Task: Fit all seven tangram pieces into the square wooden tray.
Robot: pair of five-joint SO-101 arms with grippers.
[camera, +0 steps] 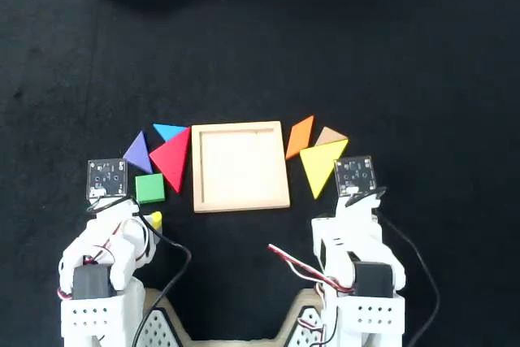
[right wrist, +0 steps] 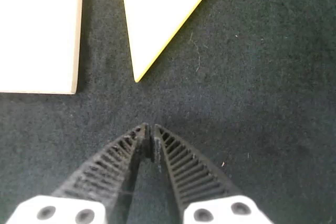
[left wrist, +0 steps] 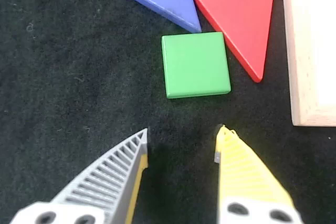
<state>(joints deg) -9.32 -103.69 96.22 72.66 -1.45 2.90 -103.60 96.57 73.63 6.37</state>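
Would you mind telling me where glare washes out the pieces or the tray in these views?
Right wrist view: the yellow triangle and tray glare almost white. Left wrist view: the tray is bleached too. High view: evenly lit, no glare.

A robot lab: black-clothed table [camera: 260, 54], bench-mounted arms [camera: 97, 274].

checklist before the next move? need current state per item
1. Wooden tray empty, ready for pieces: ok.
2. Left gripper open, nothing held: ok.
3. Green square lined up ahead of the left gripper: ok.
4. Gap between the green square and the red triangle: cannot tell, the corners look tight.
5. Right gripper ready for the yellow triangle: not ok, it is shut and sits short of the triangle's tip.
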